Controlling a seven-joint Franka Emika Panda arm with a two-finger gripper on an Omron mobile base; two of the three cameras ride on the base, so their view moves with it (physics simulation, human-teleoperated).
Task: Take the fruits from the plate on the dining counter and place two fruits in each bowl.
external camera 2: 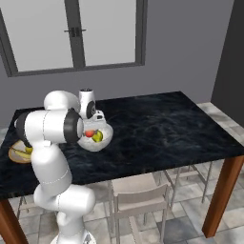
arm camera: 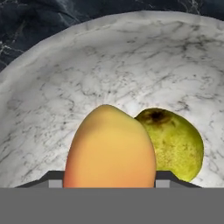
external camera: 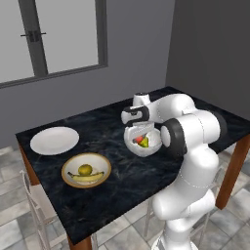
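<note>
Orange-red fruit (arm camera: 109, 148) sits right up against the hand camera, between the two dark finger tips that poke out on either side of it at the bottom. The gripper (arm camera: 109, 183) looks closed around it, jaws part-way apart with the fruit filling the gap, though I honestly can't tell if the pads are pressing on it or just flanking it. Touching it on the right is the yellow-green pear (arm camera: 175, 142), brown stem end facing up. Both are down inside the deep white bowl (arm camera: 52, 109), which has a faint marbled look from this close.

From the left base view, the white arm (external camera: 188, 161) folds over so the hand hangs straight down into that bowl, and you can see the red and the green bits inside it. The bowl stands on the black marble dining counter (external camera: 122, 180), roughly mid-table.

Off to the left of it is the shallow tan-rimmed bowl (external camera: 86, 170), well apart, with the banana (external camera: 87, 176) lying across its front and the round olive-yellow fruit (external camera: 85, 169) just behind it, the two touching.

Further back toward the far left corner lies the flat white plate (external camera: 54, 140). Behind everything there's a grey wall with a window (external camera: 49, 34). A chair (external camera 2: 143, 202) is tucked under the near edge in the right base view.
</note>
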